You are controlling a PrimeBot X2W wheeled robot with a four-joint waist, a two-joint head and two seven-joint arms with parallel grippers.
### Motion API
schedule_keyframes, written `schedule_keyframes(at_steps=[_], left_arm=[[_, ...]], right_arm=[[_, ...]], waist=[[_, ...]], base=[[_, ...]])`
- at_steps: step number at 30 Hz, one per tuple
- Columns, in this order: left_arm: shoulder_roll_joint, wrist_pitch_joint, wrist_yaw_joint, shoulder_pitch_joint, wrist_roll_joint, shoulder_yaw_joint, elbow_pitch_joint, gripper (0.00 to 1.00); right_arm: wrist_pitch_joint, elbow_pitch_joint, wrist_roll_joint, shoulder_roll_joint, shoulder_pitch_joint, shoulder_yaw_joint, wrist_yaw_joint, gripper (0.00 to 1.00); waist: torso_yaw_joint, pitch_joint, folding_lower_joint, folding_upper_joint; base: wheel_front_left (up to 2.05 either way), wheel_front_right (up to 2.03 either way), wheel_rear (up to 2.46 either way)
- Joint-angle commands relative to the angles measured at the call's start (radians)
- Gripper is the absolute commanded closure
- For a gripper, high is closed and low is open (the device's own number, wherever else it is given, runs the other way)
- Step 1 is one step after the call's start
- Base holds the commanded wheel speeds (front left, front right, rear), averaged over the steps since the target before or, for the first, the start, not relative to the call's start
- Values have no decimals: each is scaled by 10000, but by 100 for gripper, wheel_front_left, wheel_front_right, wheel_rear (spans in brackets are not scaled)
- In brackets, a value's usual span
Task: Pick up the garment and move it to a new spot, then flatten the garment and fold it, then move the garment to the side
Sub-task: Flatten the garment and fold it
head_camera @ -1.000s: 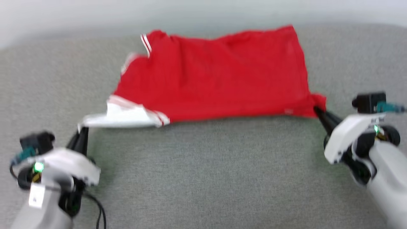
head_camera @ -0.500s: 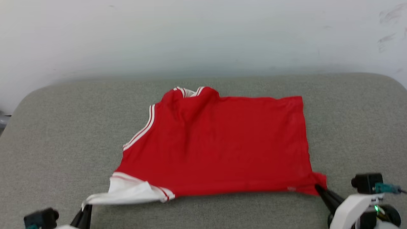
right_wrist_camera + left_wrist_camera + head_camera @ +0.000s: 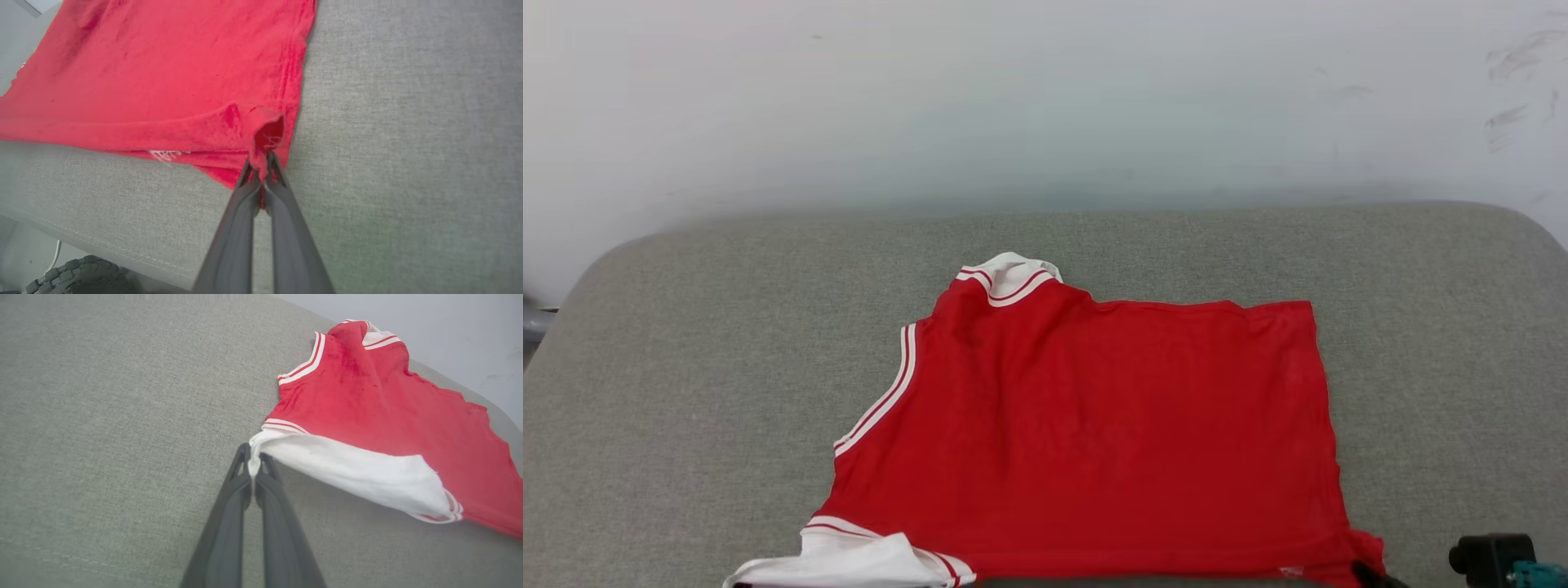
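Jersey: the red garment (image 3: 1094,433) is lying spread out on the grey cushion (image 3: 703,367), plain red side up and pretty flat.
Trim: the white striped collar (image 3: 1011,279) is at the far edge. The white sleeve (image 3: 351,473) is at the near left corner.
Left gripper (image 3: 254,458): fingers pressed together, pinching the very tip of that sleeve, which is drawn out to a point.
Right gripper (image 3: 260,164): also squeezed together, nipping the bunched-up red corner at the near right.
Backdrop: pale wall (image 3: 1013,98) right behind the cushion.
Random: a knobbly tyre (image 3: 69,275) pokes out below the cushion's front edge.
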Motion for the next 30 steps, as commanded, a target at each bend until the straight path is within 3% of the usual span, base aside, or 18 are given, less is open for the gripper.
schedule_keyframes(at_steps=[1, 7, 12, 20, 30], left_arm=[[64, -87, 81, -195, 76, 75, -129, 100], [-105, -49, 38, -1221, 340, -214, -94, 100], [-166, -80, -287, -2651, 671, -554, 457, 100], [-372, -381, -806, -4541, 1041, -867, 1853, 100], [-726, 110, -1623, -5896, 832, -1431, 3912, 100]], right_arm=[[208, -359, -206, 161, 159, -382, -21, 100], [795, -1114, -800, 647, -161, -1035, -20, 100], [1010, -1261, -1281, 849, -1117, -1177, -20, 100], [961, -713, -1450, 896, -2540, -989, -20, 100], [850, 746, -1230, 939, -3568, -274, -17, 100]], waist=[[-18, 51, 1, -1], [-29, 394, 1, -1], [-195, 1006, 1, -1], [-247, 1853, 1, -1], [-296, 2552, 1, -1]], base=[[0, 0, 0], [0, 0, 0], [0, 0, 0], [0, 0, 0], [0, 0, 0]])
